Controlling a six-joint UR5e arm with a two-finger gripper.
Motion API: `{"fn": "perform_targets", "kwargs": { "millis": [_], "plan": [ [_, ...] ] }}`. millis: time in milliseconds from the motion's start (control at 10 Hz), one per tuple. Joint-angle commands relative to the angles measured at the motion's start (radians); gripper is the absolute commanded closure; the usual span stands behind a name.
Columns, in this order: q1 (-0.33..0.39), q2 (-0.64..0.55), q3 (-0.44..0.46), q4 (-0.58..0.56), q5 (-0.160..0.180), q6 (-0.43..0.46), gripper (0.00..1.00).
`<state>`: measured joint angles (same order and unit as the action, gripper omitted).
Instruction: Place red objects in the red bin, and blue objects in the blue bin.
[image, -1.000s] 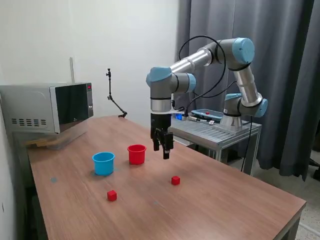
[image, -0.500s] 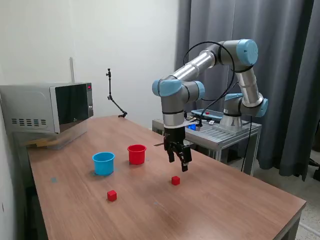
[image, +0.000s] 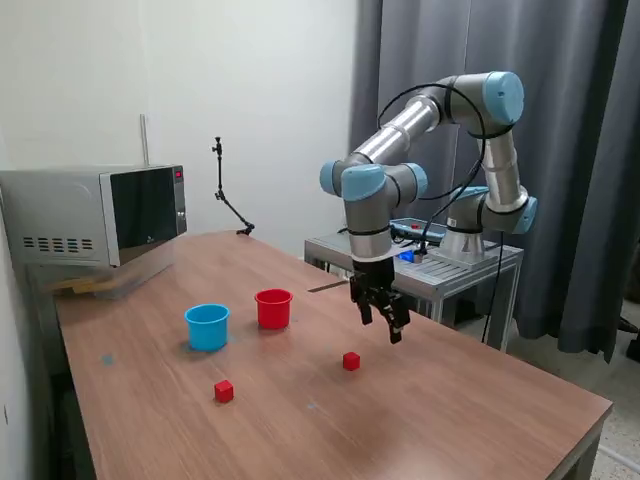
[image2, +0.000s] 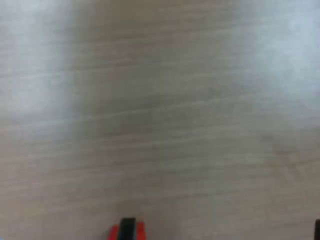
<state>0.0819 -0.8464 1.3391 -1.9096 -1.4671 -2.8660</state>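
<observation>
1. Red is the colour that matters in the exterior view: two small red cubes lie on the wooden table (image: 480, 400), one (image: 351, 361) just below and to the exterior view's left of the gripper (image: 393, 325), the other (image: 224, 391) well apart, nearer the front edge; no blue cubes can be seen on the table.
2. The red bin (image: 273, 308) and the blue bin (image: 207, 326) stand upright near each other, the blue one on the exterior view's left; what they hold cannot be seen from here.
3. The gripper hangs above the table, clear of it, fingers pointing down; it appears to carry nothing, and the claw is wide open.
4. In the wrist view, blurred wood grain fills the picture; a sliver of red cube (image2: 140, 231) shows at the edge, partly behind a dark finger tip (image2: 128, 227).
5. Judged risk: the gripper seems offset from the nearer cube, so a descent from here could land a finger on the cube and knock it aside; the soft wrist picture gives little help in centring.
</observation>
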Motion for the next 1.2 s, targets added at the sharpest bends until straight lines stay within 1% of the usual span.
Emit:
{"fn": "perform_targets", "kwargs": {
  "millis": [0, 100, 200, 400, 600, 700, 900, 1100],
  "plan": [
    [-0.001, -0.025, 0.069, -0.058, -0.022, 0.000, 0.00],
    [-0.010, -0.025, 0.075, -0.093, -0.033, -0.001, 0.00],
    [-0.019, -0.025, 0.077, -0.101, -0.036, -0.001, 0.00],
    [-0.036, -0.023, 0.097, -0.127, -0.061, -0.003, 0.00],
    [-0.054, -0.014, 0.098, -0.157, -0.061, -0.006, 0.00],
    [-0.057, -0.008, 0.097, -0.160, -0.061, -0.022, 0.00],
    [-0.059, 0.038, 0.084, -0.186, -0.059, -0.044, 0.00],
    [-0.063, 0.062, 0.081, -0.193, -0.058, -0.047, 0.00]
  ]
}}
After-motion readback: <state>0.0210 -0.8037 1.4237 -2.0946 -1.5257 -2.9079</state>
